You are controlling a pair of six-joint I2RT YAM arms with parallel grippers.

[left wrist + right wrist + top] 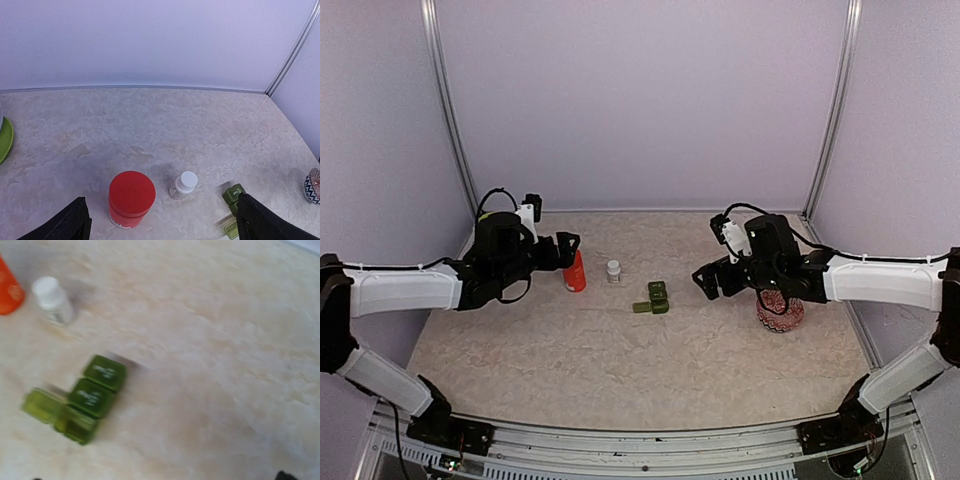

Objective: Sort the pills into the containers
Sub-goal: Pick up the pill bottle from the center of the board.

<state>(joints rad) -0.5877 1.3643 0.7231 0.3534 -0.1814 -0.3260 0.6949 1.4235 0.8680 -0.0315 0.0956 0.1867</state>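
Three joined green containers (653, 298) lie between left gripper (565, 250) and right gripper (705, 282), both wide open and empty. One lid perhaps flipped up, blurred. Probably light, rigid, slippery plastic: pinch across the row. Farther back: white vial (613, 271), red bottle (575, 272).

White arms (405, 290), black cabled claws (569, 249) (704, 283)

table (620, 370) bears containers (656, 298), jar (575, 272), bottle (613, 271)
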